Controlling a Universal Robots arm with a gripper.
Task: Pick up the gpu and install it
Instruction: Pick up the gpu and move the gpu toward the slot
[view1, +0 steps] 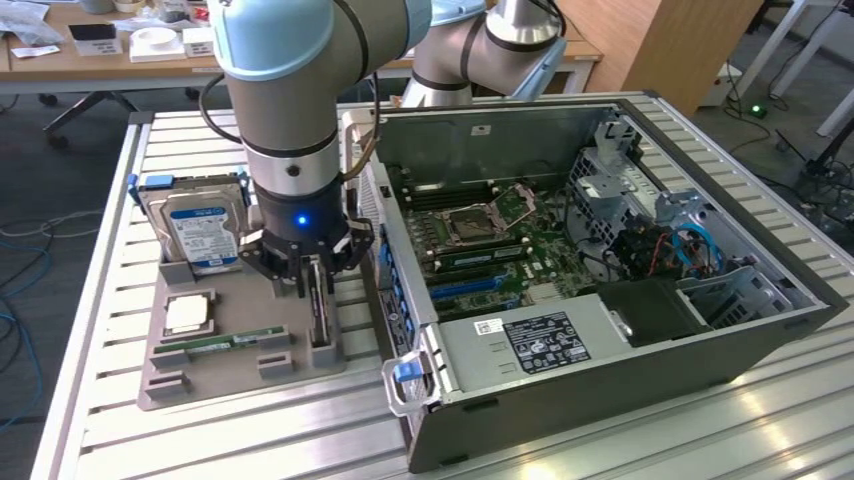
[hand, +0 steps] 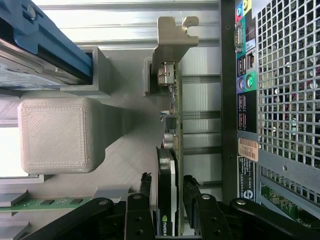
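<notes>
Toward the surface's (view1: 747, 425) edge on the exterior view's left, a hard drive (view1: 200, 235) stands in the grey tray (view1: 220, 385). Beside it, the claw (view1: 315, 290) straddles the gpu (view1: 319, 322), which is upright in its holder (whether it pinches yet, I cannot tell). A tilted lift could jam the card. The computer case (view1: 561, 345) is just beside, so there is little room.

gpu's (hand: 176, 100) bracket (hand: 172, 35) bare metal, holder (hand: 55, 132) matt plastic
</notes>
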